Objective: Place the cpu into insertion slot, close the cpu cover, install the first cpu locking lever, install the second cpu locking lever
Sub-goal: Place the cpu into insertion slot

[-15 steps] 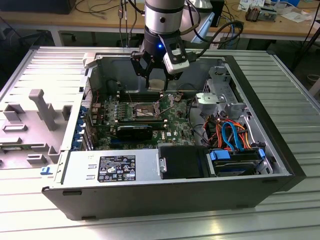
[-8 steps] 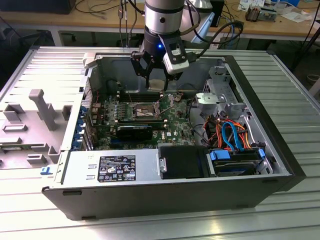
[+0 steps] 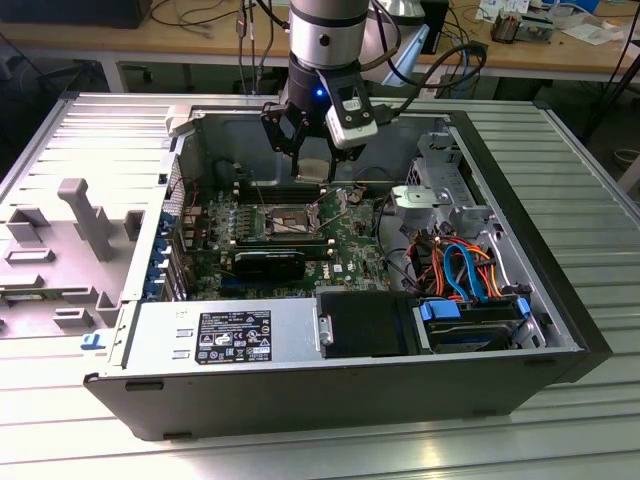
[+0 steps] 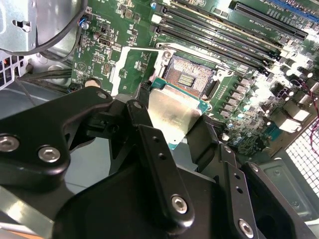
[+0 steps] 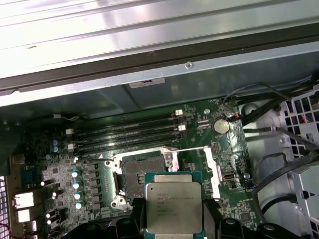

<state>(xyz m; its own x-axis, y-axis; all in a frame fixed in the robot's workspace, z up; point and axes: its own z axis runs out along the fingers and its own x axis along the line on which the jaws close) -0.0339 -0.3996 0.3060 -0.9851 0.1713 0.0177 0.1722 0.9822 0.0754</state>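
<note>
My claw (image 3: 306, 150), a black two-fingered clamp on a silver arm, is closed on the cpu (image 5: 173, 206), a small flat square chip with a dull silvery metal top and a green rim. I hold it by two opposite edges, in the air, inside an open grey metal computer case (image 3: 300, 395) that lies on a ribbed metal worktop (image 3: 570, 420). In both wrist views the chip hangs above the green motherboard (image 3: 350, 248), near the insertion slot (image 4: 188, 78), a small square dark socket with a shiny metal rim, but off to one side of it and not touching. The socket is bare. The cpu cover (image 5: 215, 172), a thin silvery frame plate with a large square window, stands swung open beside the socket. As I judge it, the main risk is a skewed or off-centre descent: if the chip meets the socket tilted or turned the wrong way, its corner could crush the fine contacts. My hold is only on thin edges, so the chip could slip. My fingers could also catch the open cover or the long black memory slots (image 4: 224, 37) nearby.
</note>
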